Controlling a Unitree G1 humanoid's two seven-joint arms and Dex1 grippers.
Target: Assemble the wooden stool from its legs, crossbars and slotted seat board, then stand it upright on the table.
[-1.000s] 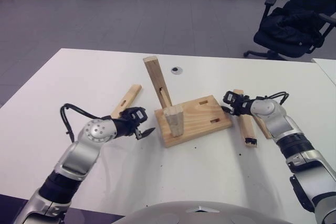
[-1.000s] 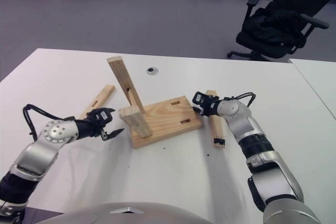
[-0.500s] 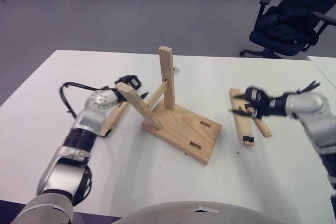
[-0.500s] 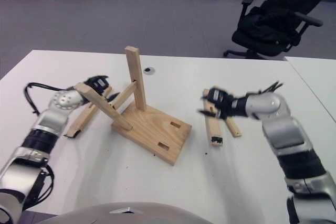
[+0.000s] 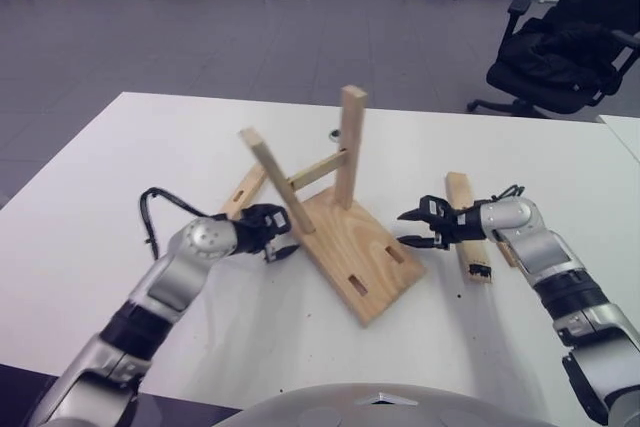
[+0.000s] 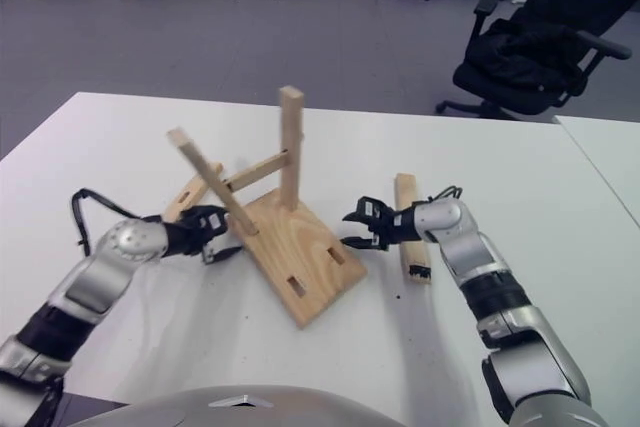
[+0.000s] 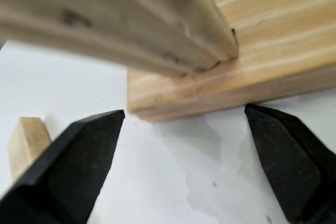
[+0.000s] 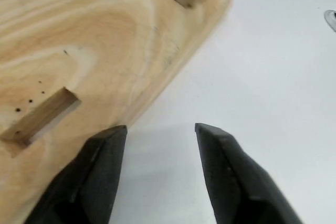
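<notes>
The slotted seat board point(image 5: 375, 277) lies flat on the white table point(image 5: 120, 177). Two legs are set in it: one upright point(image 5: 350, 145) and one tilted to the left point(image 5: 272, 179). A crossbar point(image 5: 318, 169) joins them. My left gripper point(image 5: 283, 246) is open at the board's left corner, by the foot of the tilted leg; the left wrist view has that corner point(image 7: 210, 85) just beyond the fingertips. Just off the board's right edge, my right gripper point(image 5: 402, 228) is open too, with the edge and an empty slot point(image 8: 42, 115) close in front.
A loose leg point(image 5: 243, 190) lies behind my left gripper. Two more loose pieces point(image 5: 463, 225) lie on the table to the right of my right gripper. A cable grommet point(image 5: 333, 134) sits at the back of the table. An office chair point(image 5: 565, 37) stands beyond the far right corner.
The board with its legs has turned and shifted. My left gripper came down a little and is now by the board's left corner. My right gripper closed in on the board's right edge.
</notes>
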